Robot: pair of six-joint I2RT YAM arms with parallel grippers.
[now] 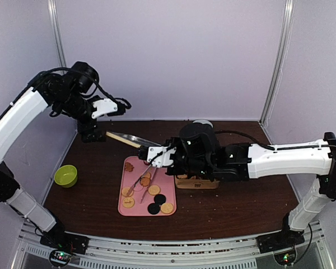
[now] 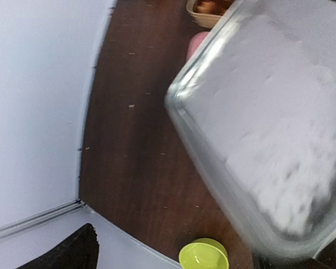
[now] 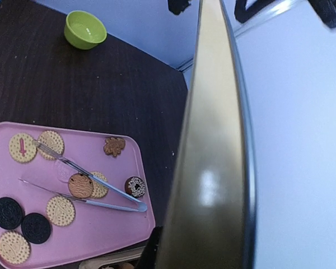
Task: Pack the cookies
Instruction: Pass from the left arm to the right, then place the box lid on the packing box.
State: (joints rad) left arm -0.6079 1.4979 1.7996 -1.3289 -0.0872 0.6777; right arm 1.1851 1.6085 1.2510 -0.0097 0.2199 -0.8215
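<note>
From above: pinching the lid [image 1: 126, 138] at one end with the right gripper [image 1: 151, 152], aloft over the table [image 1: 95, 190]; can't tell the left gripper's [image 1: 92, 134] fingers, beside the other end. Left wrist: just blurred lid [image 2: 269, 140] up close, no telling the fingers. Right wrist: lid [image 3: 218, 140] edge-on, cookies [image 3: 81, 185] spread on the tray [image 3: 101, 230] around tongs [image 3: 84, 168].

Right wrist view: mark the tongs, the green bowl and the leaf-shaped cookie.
tongs [image 3: 109, 185]: right wrist view, on the upper arm.
green bowl [image 3: 85, 42]: right wrist view, on the outer wall.
leaf-shaped cookie [image 3: 114, 146]: right wrist view, on its centre.
</note>
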